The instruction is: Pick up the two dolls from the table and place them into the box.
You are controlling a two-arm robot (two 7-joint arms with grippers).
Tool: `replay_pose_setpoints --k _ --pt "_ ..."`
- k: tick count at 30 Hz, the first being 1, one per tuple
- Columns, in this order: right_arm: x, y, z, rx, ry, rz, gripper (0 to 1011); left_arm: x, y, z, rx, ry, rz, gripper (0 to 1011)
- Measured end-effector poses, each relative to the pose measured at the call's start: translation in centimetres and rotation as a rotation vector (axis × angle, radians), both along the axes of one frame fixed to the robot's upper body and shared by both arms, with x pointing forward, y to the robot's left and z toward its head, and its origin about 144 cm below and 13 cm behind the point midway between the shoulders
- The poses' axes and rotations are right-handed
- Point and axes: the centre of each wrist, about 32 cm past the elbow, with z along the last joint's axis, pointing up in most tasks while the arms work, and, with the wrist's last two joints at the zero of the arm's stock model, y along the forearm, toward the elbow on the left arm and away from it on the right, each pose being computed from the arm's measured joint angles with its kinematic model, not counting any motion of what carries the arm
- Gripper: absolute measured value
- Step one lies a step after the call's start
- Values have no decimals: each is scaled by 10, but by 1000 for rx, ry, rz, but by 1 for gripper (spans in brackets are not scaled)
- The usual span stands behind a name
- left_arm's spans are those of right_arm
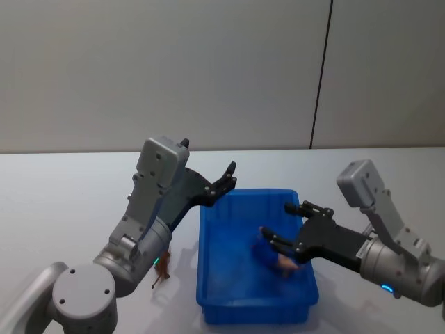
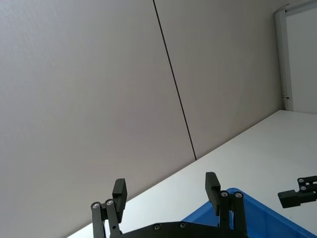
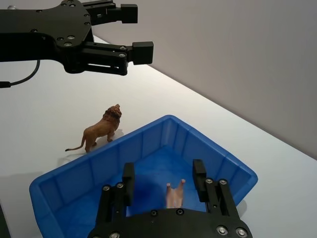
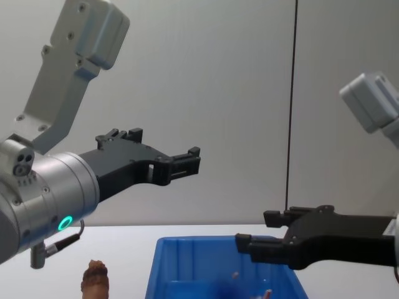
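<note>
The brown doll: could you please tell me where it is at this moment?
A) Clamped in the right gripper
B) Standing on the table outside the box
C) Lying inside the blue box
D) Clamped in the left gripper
B: the brown doll stands on the table outside the box wall, and the left gripper above it is open and empty.

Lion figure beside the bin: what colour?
Lion figure: tan-brown, darker mane; clearest in right wrist view.
</note>
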Motion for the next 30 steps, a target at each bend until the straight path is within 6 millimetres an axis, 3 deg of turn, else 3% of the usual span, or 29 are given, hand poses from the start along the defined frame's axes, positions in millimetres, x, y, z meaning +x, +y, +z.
replay_pose_setpoints --k 9,12,30 --pt "0 -4 2 -5 6 -18 960 0 0 0 0 0 0 1003" --pt "0 -7 3 -3 6 -33 999 0 0 0 0 0 0 1003" --pt "-27 -59 -4 25 21 -183 1001 0 0 0 0 0 0 1003"
